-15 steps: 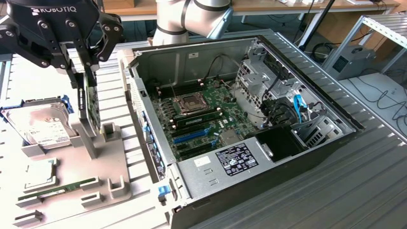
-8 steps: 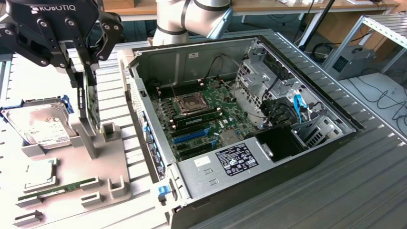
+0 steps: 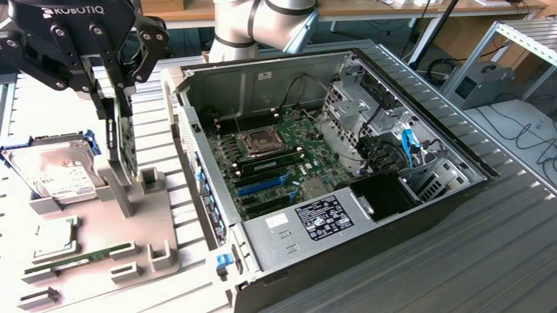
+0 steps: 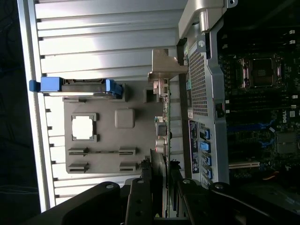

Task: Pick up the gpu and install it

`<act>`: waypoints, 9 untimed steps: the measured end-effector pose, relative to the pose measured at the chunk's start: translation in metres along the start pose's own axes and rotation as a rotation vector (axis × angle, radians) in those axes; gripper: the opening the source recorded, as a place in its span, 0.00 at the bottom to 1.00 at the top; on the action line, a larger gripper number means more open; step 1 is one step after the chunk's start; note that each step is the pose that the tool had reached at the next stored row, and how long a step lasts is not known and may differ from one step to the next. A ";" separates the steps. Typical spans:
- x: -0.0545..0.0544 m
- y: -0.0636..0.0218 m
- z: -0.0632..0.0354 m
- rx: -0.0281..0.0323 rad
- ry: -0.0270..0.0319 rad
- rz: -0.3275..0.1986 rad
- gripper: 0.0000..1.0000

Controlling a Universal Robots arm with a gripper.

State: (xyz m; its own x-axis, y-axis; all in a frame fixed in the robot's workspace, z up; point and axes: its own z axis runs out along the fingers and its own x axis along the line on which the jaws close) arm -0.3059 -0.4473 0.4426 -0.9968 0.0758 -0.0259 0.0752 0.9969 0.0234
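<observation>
Standing on edge above the grey moulded holder plate (image 3: 148, 248), the gpu (image 3: 122, 147) was noted at the exterior view's left, just beside the open computer case (image 3: 435, 140). The black gripper (image 3: 113, 91) was seen pinched on the card's upper edge, one finger on each face. Whether the card's lower edge had left its slot could not be told. Open room was noted above the case, its side panel off and the green motherboard (image 3: 278, 156) exposed. A hard drive (image 3: 57, 173) in a blue frame was seen just to the left of the card. The ribbed metal table (image 3: 452, 261) was bare to the right of the case.

In the wrist view, the gpu (image 4: 160, 140) was recorded as a thin dark strip running from between the gripper's (image 4: 160, 187) fingers to a silvery folded bracket (image 4: 165, 65). It lay between the holder plate (image 4: 108, 154) and the perforated wall of the case (image 4: 206, 93), close to both. The hard drive (image 4: 79, 86) stood upright at the plate's edge.
</observation>
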 end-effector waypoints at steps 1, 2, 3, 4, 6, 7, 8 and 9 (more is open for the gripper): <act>0.000 0.0001 0.0000 0.0001 0.0000 0.000 0.26; -0.001 0.0001 0.0000 0.0004 0.0000 0.000 0.26; -0.002 0.0001 0.0002 0.0005 -0.0002 0.000 0.26; -0.003 0.0002 0.0002 0.0008 -0.0002 0.000 0.26; -0.005 0.0004 0.0003 0.0011 -0.0003 0.000 0.26; -0.006 0.0004 0.0003 0.0011 -0.0002 0.000 0.26; -0.007 0.0005 0.0003 0.0012 -0.0003 0.000 0.26; -0.008 0.0006 0.0004 0.0012 -0.0003 0.000 0.26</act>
State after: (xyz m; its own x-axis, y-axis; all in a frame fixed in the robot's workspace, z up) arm -0.2981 -0.4473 0.4425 -0.9968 0.0759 -0.0262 0.0753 0.9969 0.0221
